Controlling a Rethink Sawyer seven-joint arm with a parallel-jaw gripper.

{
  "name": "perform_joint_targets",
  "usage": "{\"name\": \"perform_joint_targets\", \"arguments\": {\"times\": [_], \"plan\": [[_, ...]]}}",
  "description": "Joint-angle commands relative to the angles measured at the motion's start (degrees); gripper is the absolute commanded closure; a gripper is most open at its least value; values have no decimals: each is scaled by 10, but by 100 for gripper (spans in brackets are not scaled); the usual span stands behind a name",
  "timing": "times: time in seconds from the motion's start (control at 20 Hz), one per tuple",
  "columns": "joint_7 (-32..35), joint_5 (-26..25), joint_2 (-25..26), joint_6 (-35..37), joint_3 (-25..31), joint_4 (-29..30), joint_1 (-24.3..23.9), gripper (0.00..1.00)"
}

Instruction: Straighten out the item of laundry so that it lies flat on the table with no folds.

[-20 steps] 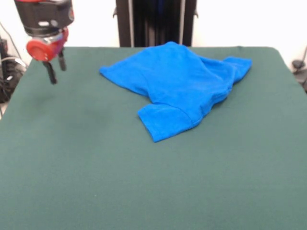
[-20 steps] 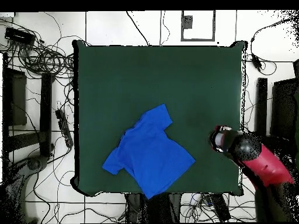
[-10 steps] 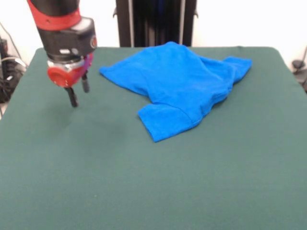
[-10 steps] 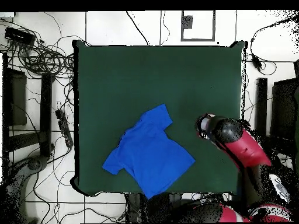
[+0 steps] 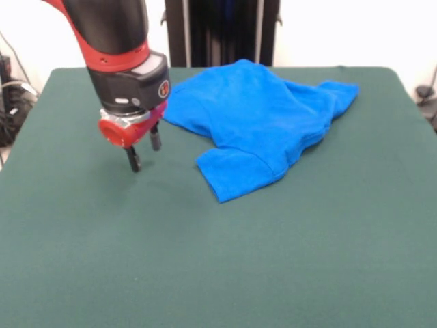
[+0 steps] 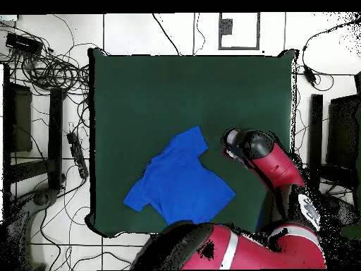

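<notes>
The royal-blue T-shirt [image 5: 263, 119] lies rumpled on the far middle of the green table [image 5: 205, 273], its body bunched and folded over itself. One sleeve [image 5: 235, 174] points toward the front and another [image 5: 338, 92] lies at the far right. My gripper [image 5: 144, 154] hangs just left of the shirt's left edge, a little above the cloth-covered table, open and empty, with both fingers pointing down. In the overhead view the shirt [image 6: 180, 183] lies near the table's bottom edge and the gripper [image 6: 229, 140] is just right of its upper corner.
The black pedestal [image 5: 222, 31] stands behind the table's far edge. Cables [image 6: 49, 67] and dark equipment lie on the floor round the table [image 6: 190, 92]. The red arm [image 6: 282, 176] reaches in over the table's lower right corner.
The gripper has moved from the table's far left corner, in the front view, down and right to the shirt's left edge. The shirt has not moved.
</notes>
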Motion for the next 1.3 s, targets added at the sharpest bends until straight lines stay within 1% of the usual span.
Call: {"name": "perform_joint_targets", "arguments": {"times": [0.05, 0.2, 0.5, 0.85, 1.1, 1.3], "plan": [[225, 83, 13, 108, 12, -28, 31, 0], [237, 98, 17, 112, 14, -36, 38, 0], [254, 111, 21, 124, 7, -49, 50, 0], [326, 139, 41, 144, -8, -96, 81, 0], [360, 158, 62, 127, -25, -109, 116, 0], [364, 169, 73, 110, -28, -109, 126, 0]]}}
